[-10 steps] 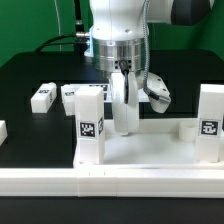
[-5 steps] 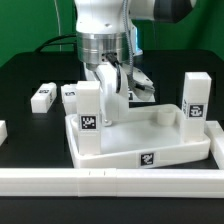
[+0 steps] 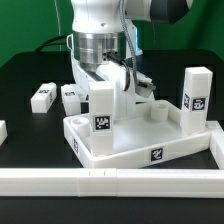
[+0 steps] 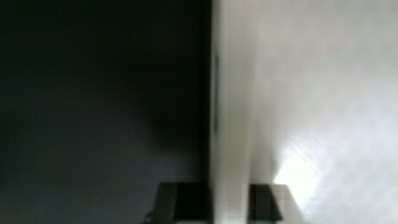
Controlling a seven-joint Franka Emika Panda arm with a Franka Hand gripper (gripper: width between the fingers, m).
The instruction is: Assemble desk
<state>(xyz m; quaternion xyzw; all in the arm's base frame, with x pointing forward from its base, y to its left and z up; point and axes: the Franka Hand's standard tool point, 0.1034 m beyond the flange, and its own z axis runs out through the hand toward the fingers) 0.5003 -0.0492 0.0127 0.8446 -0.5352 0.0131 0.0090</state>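
Note:
The white tray-like tabletop lies skewed on the black table, its tagged front wall facing the camera. Two white block legs stand upright in it, one at the near corner on the exterior view's left and one at the right. My gripper reaches down behind the left leg and is shut on the tabletop's raised rim. In the wrist view that white rim runs between my two dark fingertips, with my gripper closed around it. Two loose legs lie on the table at the back left.
A long white border rail runs along the front of the table, close to the tabletop's near corner. A small white piece shows at the exterior view's left edge. A green backdrop stands behind the black table.
The tabletop has turned while held in my gripper, so its front wall now slants. The right leg has swung back and inward, and the left leg has moved toward the right.

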